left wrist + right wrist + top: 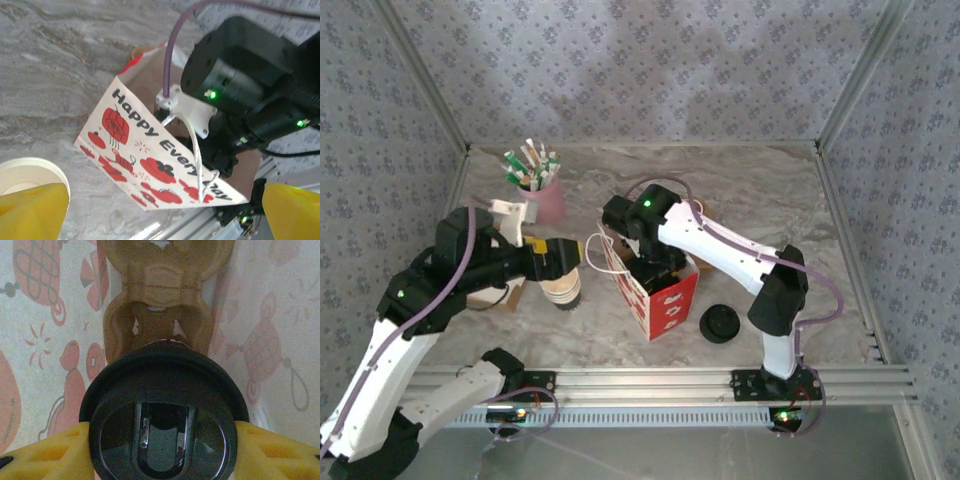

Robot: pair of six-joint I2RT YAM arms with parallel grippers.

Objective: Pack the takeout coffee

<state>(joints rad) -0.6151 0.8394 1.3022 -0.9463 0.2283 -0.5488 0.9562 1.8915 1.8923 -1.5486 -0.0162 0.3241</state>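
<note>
Holding the takeout coffee (162, 390) by its round black lid, the right claw (162, 440) is down inside the red-and-white paper bag (672, 305). One yellow finger (45, 455) sits on each side of the lid, and both look like they press on it. So the claw is closed just as wide as the lid. The coffee is right between the fingers, standing up, with its lid facing the claw. Under it, at the bottom of the bag, lies a brown cardboard cup holder (162, 285). I cannot tell if the cup touches it yet.

I think the cup is light and a bit soft, since it is paper. A hard squeeze could dent it or pop the lid off, and the drink could spill. The lid rim looks like the stiffest part, so it is a good place to hold.

Beside the bag, on the table (770, 200), lies a loose black lid (720, 323). On the bag's other side, the left claw (165, 205) is wide open and holds nothing. A white paper cup with no lid (25, 172) stands just beside one of its fingers. Far back stands a pink cup (548, 205) with green-and-white sachets.
</note>
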